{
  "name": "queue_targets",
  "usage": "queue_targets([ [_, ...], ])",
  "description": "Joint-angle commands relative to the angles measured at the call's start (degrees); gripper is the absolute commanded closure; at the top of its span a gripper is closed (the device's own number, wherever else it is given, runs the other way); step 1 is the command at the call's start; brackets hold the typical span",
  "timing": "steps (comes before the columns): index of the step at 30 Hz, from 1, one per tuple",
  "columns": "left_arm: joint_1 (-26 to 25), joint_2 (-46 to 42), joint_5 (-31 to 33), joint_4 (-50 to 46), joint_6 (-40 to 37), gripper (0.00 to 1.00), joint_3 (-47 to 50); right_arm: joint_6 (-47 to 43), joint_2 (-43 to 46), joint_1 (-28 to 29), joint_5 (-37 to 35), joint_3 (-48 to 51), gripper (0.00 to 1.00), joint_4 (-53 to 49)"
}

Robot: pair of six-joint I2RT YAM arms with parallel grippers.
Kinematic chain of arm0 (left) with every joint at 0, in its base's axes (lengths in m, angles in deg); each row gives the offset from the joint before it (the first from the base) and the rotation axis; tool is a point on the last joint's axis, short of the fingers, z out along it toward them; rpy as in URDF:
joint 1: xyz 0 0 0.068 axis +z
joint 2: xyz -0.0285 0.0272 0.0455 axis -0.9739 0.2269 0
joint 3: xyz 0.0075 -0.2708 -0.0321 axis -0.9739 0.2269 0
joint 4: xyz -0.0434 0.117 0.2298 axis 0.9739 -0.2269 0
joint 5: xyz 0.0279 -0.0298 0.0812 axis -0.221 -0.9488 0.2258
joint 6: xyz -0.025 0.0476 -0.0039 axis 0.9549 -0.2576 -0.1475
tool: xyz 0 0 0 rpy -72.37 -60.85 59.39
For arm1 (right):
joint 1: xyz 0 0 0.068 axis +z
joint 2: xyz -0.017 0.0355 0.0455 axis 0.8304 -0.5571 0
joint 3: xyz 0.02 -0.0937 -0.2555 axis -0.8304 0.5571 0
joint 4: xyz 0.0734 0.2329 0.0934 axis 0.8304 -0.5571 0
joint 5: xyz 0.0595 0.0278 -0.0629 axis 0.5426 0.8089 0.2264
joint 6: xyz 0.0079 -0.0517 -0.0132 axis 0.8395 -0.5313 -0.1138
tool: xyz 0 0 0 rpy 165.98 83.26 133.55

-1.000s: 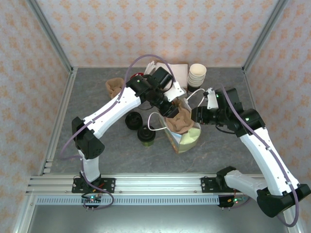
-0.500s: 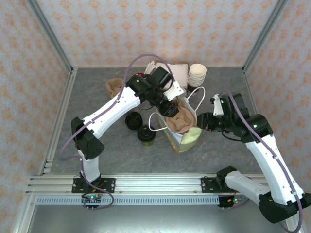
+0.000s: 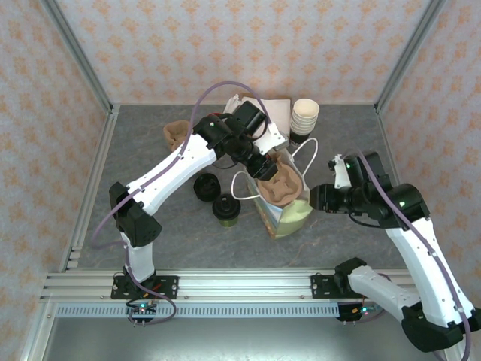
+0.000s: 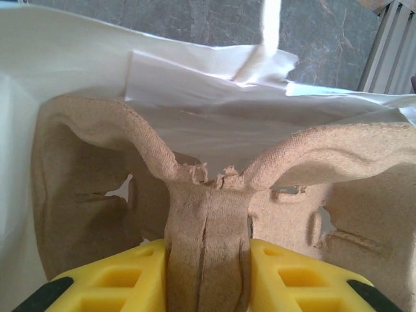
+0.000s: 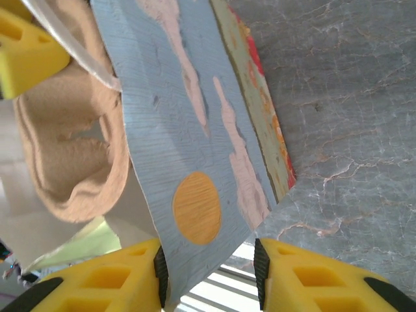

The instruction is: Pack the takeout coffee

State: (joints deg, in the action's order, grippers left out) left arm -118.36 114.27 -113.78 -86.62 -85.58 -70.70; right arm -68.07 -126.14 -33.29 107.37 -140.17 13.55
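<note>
The takeout coffee [image 3: 225, 208], an olive-green cup with a black lid, stands on the table left of the white paper bag [image 3: 289, 214]. My left gripper [image 4: 208, 266] is shut on the middle ridge of a brown pulp cup carrier [image 4: 84, 195], which sits in the mouth of the bag [image 4: 208, 123]. From above, the left gripper [image 3: 263, 167] hangs over the carrier [image 3: 278, 188]. My right gripper [image 5: 208, 276] is at the bag's right side [image 3: 314, 199]. Its jaws are open around the printed bag wall [image 5: 188, 130], which rests against one pad and stands clear of the other.
A black cup with a black lid [image 3: 205, 186] stands just beyond the coffee. A stack of cream cups [image 3: 304, 116] stands at the back, with white packaging [image 3: 279, 111] beside it. A second brown carrier [image 3: 176, 134] lies back left. Frame posts and walls ring the table.
The right arm has drawn back to the right and toward the near edge, its gripper sliding along the bag's side and easing open a little. The left arm has hardly moved.
</note>
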Motion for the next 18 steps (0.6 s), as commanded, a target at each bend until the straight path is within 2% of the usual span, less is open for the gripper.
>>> queue_targets([
  [1,0.8,0.13,1.79,-1.57,0.26,0.67,-2.07,-3.52,1.76,0.27,1.36,0.11,0.59,-3.69],
  [5,0.79,0.8,2.14,-2.11,-0.13,0.67,-2.73,-5.45,3.35,0.27,1.09,0.15,0.59,-4.12],
  [9,0.59,0.91,1.55,-2.64,-1.61,0.67,-2.96,-3.41,3.24,0.27,-0.08,-0.36,0.59,-2.3],
  [15,-1.61,1.78,4.47,-5.64,-5.29,0.67,-4.85,2.34,2.86,0.27,0.57,-0.6,0.56,9.24],
  [18,-2.62,3.58,6.13,-6.69,-5.86,0.67,-5.68,2.75,2.86,0.27,-1.27,0.53,0.5,15.24],
])
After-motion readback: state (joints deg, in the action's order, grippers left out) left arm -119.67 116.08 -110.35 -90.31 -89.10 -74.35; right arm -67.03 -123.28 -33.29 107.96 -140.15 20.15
